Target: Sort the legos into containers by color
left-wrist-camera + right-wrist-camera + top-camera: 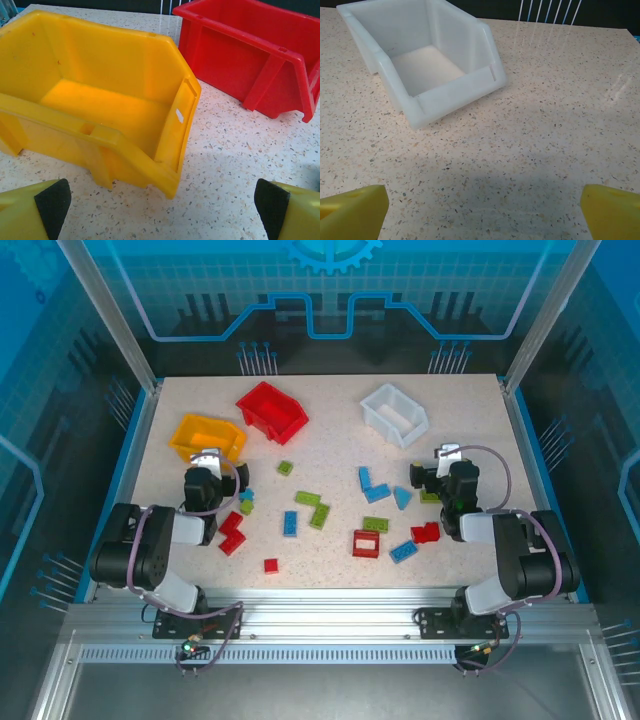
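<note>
Speckled tabletop carries the legos scattered mid-frame, below the containers in the upper frame; left gripper and right gripper stand spread, holding nothing; legos judged light, rigid, slick, best pinched across their narrow sides.

The table has a pale speckled top. On its far half stand three open bins: a yellow bin at the left, a red bin near it, and a white bin well apart at the right. On the near half, red bricks, blue bricks and green bricks lie flat and scattered, mixed in colour
</note>
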Action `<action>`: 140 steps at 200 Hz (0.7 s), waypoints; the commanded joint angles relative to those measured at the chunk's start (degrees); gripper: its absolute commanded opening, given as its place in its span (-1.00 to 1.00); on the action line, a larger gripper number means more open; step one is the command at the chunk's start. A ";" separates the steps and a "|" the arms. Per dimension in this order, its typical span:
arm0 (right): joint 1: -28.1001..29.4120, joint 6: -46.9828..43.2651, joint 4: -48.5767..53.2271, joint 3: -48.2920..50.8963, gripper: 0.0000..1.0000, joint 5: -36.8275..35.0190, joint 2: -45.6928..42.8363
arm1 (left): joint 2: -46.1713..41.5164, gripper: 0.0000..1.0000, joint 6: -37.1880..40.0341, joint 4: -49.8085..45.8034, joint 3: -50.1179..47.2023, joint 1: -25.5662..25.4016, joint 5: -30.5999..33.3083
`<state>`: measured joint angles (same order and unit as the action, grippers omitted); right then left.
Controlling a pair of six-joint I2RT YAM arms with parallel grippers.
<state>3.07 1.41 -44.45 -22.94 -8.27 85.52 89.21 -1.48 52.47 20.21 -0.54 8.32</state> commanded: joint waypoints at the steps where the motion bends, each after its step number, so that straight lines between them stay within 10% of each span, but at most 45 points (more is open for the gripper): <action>1: 0.66 -0.61 0.06 -1.17 1.00 0.84 0.56 | -0.44 0.98 0.35 0.69 1.33 -0.08 0.83; 140: 0.73 -1.00 0.21 -1.20 1.00 1.19 0.14 | -0.94 0.98 0.50 2.46 0.15 -0.06 -0.23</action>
<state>3.07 1.41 -44.40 -22.94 -8.27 85.52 89.21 -1.48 52.49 20.21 -0.54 8.29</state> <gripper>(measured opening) 0.999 0.990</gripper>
